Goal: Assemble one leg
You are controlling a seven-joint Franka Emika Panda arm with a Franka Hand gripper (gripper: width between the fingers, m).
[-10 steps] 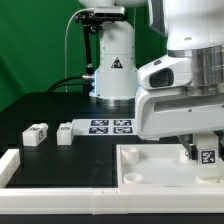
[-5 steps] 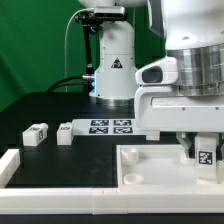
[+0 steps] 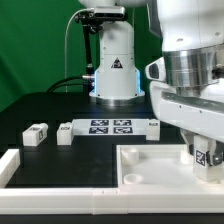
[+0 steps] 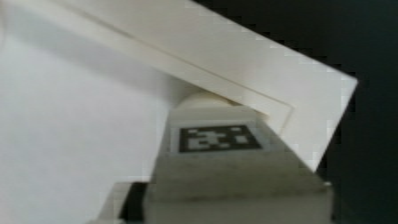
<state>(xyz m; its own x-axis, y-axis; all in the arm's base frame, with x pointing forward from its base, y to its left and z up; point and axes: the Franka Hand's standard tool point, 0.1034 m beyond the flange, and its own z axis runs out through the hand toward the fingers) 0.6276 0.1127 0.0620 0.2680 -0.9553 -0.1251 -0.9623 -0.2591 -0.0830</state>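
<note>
**At the panel's right-hand corner, a leg held nearly upright**

Toward four o'clock in the exterior view, the gripper [image 3: 206, 160] is closed on the leg [image 3: 207, 154]. Its dark fingers [image 3: 194, 150] press against either side of the small white block. The leg's long axis runs close to vertical with a slight lean. Its lower end points down at the panel [image 3: 150, 165], near the corner by that view's right edge. Whether the leg touches the panel I cannot tell.

From the wrist view, the leg [image 4: 208, 103] points lengthwise away from the camera toward the edge of the panel [image 4: 89, 110], and its tag [image 4: 217, 138] faces the lens.

At nine o'clock in the exterior view, one spare leg [image 3: 36, 135] and another spare leg [image 3: 65, 132] lie near each other on the black table [image 3: 40, 108]. The marker board [image 3: 112, 126] lies at the centre.
</note>
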